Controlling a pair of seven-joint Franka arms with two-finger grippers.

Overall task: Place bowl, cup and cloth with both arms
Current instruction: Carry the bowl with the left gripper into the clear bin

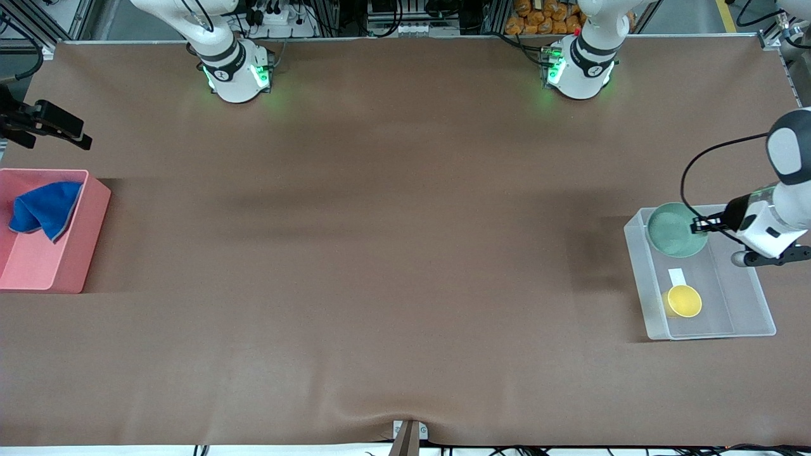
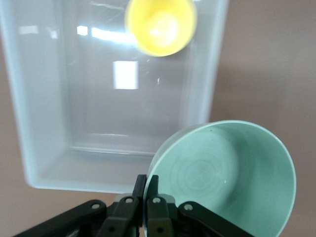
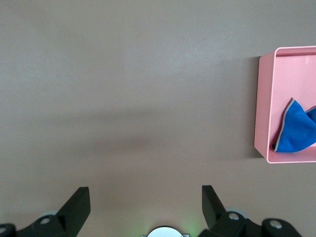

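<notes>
From the front camera, my left gripper [image 1: 699, 223] pinches the rim of the bowl [image 1: 673, 229] over the clear bin [image 1: 754, 304]; the cup [image 1: 683, 301] already sits in that bin.

My left wrist view shows my fingers [image 2: 140, 190] pressed together on the rim, the bowl tilted. I judge lowering and release come next.

In my right wrist view, my right gripper [image 3: 143, 207] hangs spread, waiting near the pink bin [image 3: 264, 108], which holds the cloth [image 3: 296, 131].

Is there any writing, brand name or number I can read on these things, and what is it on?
None can be read.
White light reflection on the floor of the clear bin, between bowl and cup: looks blank.
Small round badges on the arm bases: too small to read.
Pink bin and cloth: no text.
</notes>
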